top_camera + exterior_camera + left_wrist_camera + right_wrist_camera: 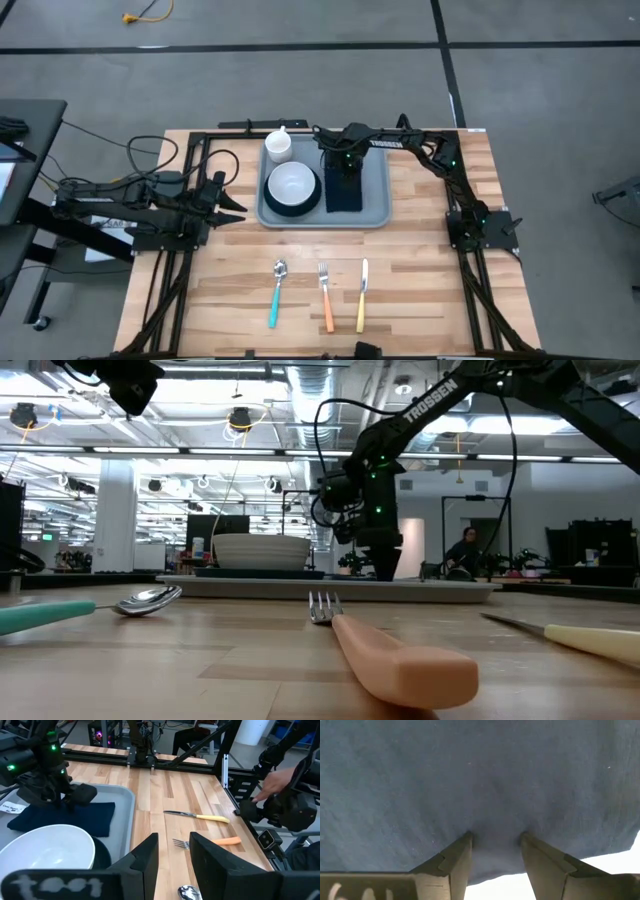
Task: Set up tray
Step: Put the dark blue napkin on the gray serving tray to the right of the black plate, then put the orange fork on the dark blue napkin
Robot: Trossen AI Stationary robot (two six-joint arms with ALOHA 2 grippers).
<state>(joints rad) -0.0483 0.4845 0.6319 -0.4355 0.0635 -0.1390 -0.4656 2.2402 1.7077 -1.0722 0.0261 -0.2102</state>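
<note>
While the right hand (343,178) presses its 2 fingers, set a little apart, down onto a dark blue napkin (345,190), the tray (375,165) lies directly beneath it at the far middle of the tabletop (420,270). In the right wrist view the fingertips (465,840) touch the cloth with a gap between them, so the hand reads as part shut rather than clenched. The napkin's long axis runs from the far rim of the tray toward the near one, along the tray's right half. On the left half, a white bowl (292,184) sits on a dark plate (290,207), and a white cup (278,146) stands in the far left corner.

The right arm is plainly the nearer one to the tray's contents. The left hand (232,200) waits just off the tray's left edge, fingers parted and empty.

Still lying on the bare wood well on the near side of the tray are 3 pieces of cutlery, side by side with handles pointing to the near edge: a teal-handled spoon (276,295), an orange-handled fork (325,297) and a yellow-handled knife (362,295). By the look of it, these remain to be placed.

Beyond the tabletop, a large workshop with ceiling lights stretches away; a person (464,552) sits in the distance.
</note>
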